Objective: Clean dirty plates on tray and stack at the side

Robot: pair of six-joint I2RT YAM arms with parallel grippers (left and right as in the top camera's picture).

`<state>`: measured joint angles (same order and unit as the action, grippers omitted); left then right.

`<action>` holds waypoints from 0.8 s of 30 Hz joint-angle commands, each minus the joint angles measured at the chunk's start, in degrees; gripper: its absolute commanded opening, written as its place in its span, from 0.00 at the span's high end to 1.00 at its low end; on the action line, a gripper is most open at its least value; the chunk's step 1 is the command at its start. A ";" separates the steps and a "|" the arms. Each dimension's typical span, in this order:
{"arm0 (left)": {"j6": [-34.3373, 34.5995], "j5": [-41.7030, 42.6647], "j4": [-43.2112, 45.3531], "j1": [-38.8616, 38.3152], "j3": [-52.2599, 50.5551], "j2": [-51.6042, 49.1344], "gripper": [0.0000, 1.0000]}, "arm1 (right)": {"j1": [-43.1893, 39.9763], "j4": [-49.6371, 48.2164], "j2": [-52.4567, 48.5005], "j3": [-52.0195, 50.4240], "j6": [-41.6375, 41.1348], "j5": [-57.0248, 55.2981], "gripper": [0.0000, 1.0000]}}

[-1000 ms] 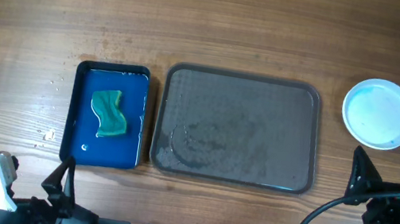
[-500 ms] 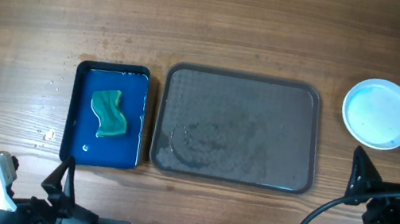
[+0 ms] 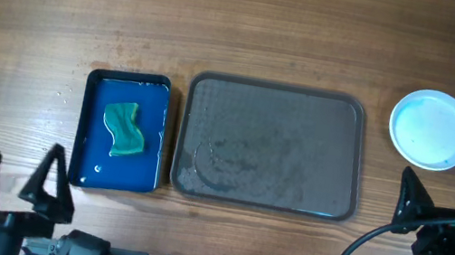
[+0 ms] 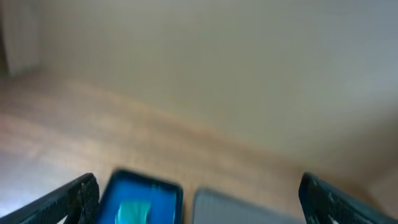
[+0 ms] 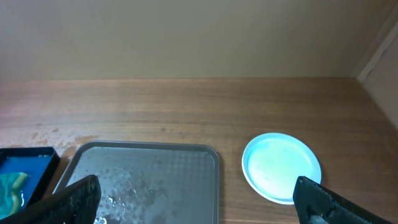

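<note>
One plate lies just ahead of my wide, empty right pincer; tray bare; left pincer wide too; seems just starting.

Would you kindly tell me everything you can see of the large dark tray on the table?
The tray is a dark brown-grey rectangle with rounded corners and a raised rim, textured and plastic-looking. It lies flat on the wooden table, bare except wet streaks and droplets near its front left. The blue tray sits close on one side, one white plate apart on the other.
</note>
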<state>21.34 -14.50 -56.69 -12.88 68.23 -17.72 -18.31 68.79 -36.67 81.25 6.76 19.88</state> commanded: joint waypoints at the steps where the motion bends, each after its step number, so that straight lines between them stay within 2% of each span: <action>1: 0.11 2.23 5.14 4.31 -0.39 0.98 0.00 | 0.13 -0.11 -0.24 -0.28 0.68 -0.57 0.00; 4: 0.11 4.85 11.72 7.08 -4.83 4.15 0.00 | 0.13 -0.11 -0.24 -0.28 0.70 -0.55 0.00; 12: 0.15 14.40 31.39 13.97 -26.25 16.87 0.00 | 0.13 -0.11 -0.24 -0.28 0.70 -0.55 0.01; 19: 0.61 21.66 48.46 17.29 -42.45 17.49 0.00 | 0.13 -0.11 -0.24 -0.28 0.70 -0.55 0.00; 24: 3.30 22.18 62.77 17.29 -54.45 17.51 0.00 | 0.13 -0.11 -0.24 -0.28 0.68 -0.57 0.00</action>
<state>22.13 5.13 -0.27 3.95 20.80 -0.80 -18.31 68.84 -36.69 81.03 6.76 19.86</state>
